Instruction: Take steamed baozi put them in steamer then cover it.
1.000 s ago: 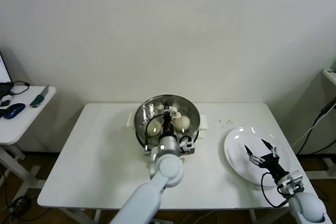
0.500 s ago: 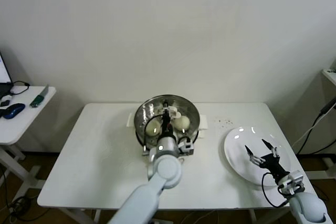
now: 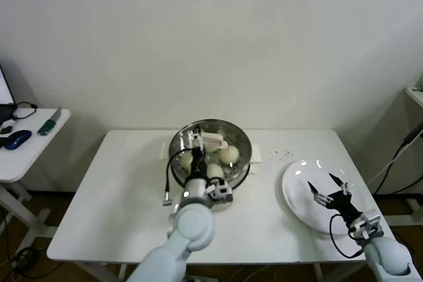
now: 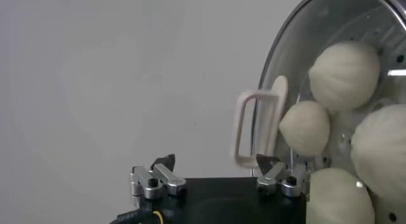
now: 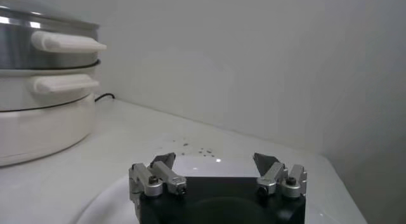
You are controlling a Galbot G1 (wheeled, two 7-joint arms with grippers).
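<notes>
We are looking from three cameras.
Head is facing down over the desk [image 3: 119, 189]; the left wrist is sitting close to the steamer [image 3: 210, 146] [image 4: 330, 85] [image 5: 44, 60], the right one over the white plate.

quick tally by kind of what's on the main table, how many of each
baozi: 4
steamer: 1
glass cover: 1
white plate: 1
total: 7
</notes>
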